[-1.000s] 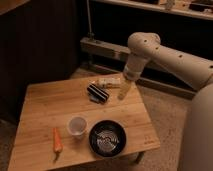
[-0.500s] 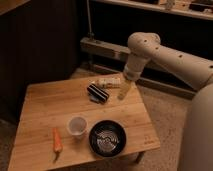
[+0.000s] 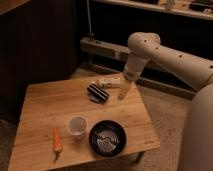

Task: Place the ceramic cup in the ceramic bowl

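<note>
The ceramic cup (image 3: 77, 125), small, white and handleless, stands upright on the wooden table (image 3: 45, 107) near its front. The ceramic bowl (image 3: 107, 138), wide, black and glossy with pale rings inside, sits just right of the cup, a little apart from it. My gripper (image 3: 121, 93) hangs from the white arm (image 3: 165, 52) over the table's far right part, well behind the bowl and cup and touching neither.
A black striped packet (image 3: 98, 92) and a pale bottle-like object (image 3: 106, 82) lie near the table's far edge, just left of the gripper. An orange carrot (image 3: 57, 139) lies at the front left, beside the cup. Dark shelving and a rail stand behind the table.
</note>
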Controlling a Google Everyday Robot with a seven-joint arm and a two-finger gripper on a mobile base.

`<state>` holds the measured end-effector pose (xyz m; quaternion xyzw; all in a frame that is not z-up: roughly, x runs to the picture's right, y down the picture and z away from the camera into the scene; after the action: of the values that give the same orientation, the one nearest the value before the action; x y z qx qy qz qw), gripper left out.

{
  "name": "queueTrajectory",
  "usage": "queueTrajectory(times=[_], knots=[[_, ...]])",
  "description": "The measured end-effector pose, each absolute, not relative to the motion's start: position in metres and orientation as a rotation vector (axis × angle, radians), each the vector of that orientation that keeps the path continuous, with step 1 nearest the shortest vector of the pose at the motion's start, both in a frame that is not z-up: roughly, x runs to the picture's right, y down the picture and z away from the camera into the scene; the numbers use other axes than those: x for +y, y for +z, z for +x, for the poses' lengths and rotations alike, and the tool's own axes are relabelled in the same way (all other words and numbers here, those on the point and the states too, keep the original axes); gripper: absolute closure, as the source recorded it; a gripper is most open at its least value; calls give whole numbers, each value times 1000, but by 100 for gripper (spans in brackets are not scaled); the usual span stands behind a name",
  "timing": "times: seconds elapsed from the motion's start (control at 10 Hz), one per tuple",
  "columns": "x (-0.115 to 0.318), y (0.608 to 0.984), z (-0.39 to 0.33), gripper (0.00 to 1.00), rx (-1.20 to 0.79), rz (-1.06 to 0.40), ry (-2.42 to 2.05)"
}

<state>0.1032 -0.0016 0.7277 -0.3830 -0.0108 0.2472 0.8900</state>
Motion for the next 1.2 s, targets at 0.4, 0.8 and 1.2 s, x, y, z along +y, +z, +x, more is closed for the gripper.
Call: queueTrajectory(times=[0.4,0.8,1.2], knots=[[-1,728,103,20,-22,-796,513],[-2,728,103,20,-23,-796,515],[-6,696,92,20,-59,-793,568]])
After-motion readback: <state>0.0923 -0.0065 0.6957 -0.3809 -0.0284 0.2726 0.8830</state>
